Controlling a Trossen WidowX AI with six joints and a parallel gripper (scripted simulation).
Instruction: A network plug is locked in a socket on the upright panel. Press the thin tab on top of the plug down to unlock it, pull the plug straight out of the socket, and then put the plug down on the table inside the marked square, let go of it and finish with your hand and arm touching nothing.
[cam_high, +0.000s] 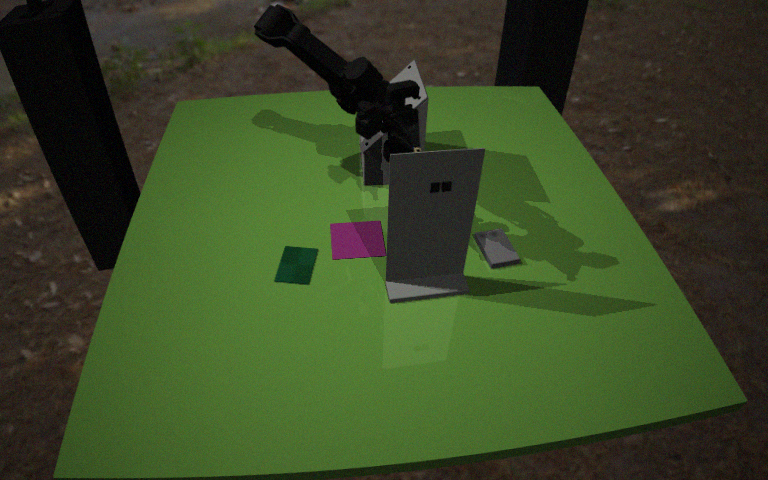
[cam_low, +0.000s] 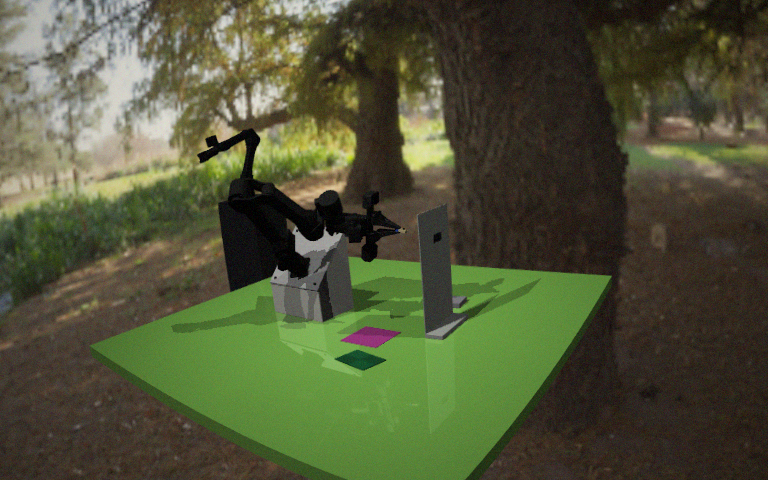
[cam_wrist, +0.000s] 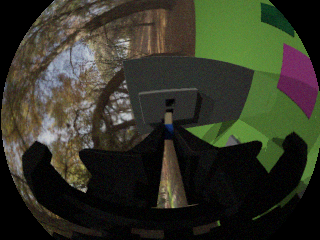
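Black end effector clenched on the plug, mid-frame in the exterior view. Points lengthwise at the panel, just apart. Likely needs lowering, slightly leftward, toward the magenta square.

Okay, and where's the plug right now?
In the exterior view, the plug is clamped in the jaws, out of its socket, held in the air between the arm and the upright panel.
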